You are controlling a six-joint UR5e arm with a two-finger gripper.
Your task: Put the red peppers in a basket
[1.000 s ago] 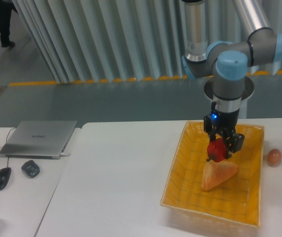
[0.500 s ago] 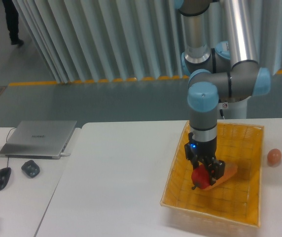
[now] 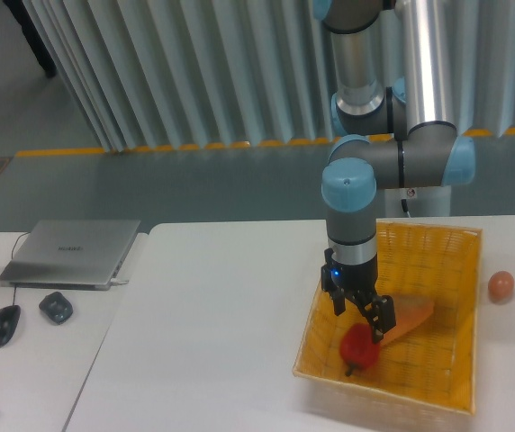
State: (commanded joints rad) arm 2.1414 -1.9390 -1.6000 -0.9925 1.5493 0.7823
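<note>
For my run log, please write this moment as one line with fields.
phase: release | gripper: above pepper, jaws look open | red pepper: in basket, near left wall | bread piece: in basket | egg-like ball: on table, outside basket

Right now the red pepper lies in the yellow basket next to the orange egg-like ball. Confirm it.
Not quite. The fixed camera shows the red pepper in the basket, but its neighbour there is the tan bread piece. The egg-like ball sits on the table outside the basket.
</note>
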